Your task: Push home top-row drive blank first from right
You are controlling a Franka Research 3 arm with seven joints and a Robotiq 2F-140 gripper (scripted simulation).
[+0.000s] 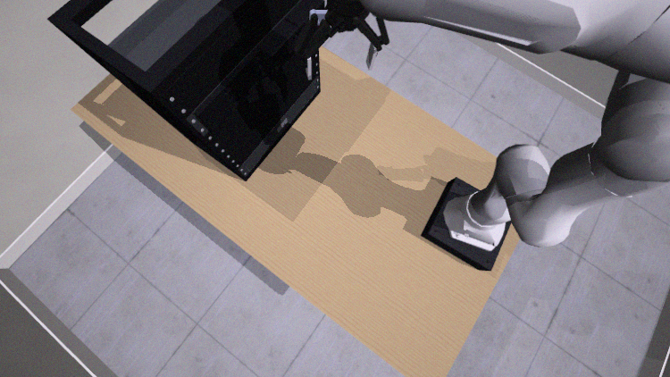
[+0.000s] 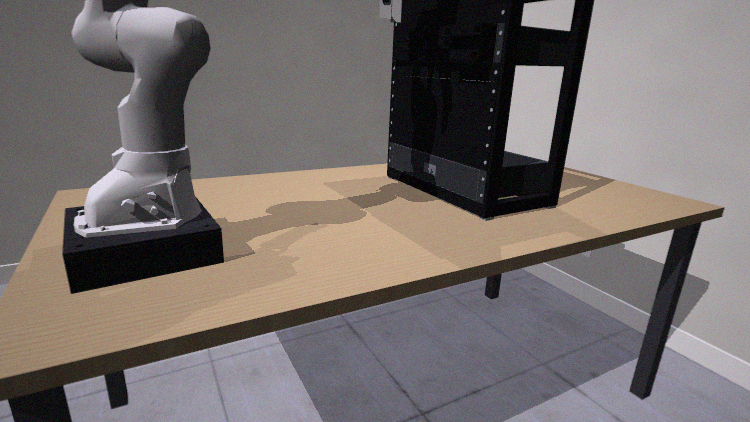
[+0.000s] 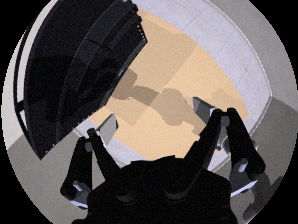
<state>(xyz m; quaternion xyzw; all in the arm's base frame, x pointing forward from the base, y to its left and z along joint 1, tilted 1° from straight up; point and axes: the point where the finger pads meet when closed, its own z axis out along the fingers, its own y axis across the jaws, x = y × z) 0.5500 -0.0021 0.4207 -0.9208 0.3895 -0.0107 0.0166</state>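
Observation:
The black rack (image 1: 196, 70) stands at the far end of the wooden table; it also shows in the exterior view (image 2: 472, 104) and at the left of the wrist view (image 3: 80, 63). The storage chassis (image 2: 445, 47) fills its upper front, which is very dark, so I cannot tell the drive blanks apart. My gripper (image 1: 339, 51) is open and empty. It hovers high up, just in front of an upper corner of the rack's front, apart from it. In the wrist view its two fingers stand wide with only table behind them. In the exterior view only a small light part of the gripper (image 2: 390, 9) shows.
A grey panel (image 2: 435, 173) sits low in the rack's front. The robot base (image 2: 141, 246) stands on a black block at the table's other end. The arm (image 1: 539, 23) reaches over the table toward the rack. Walls lie close behind the rack.

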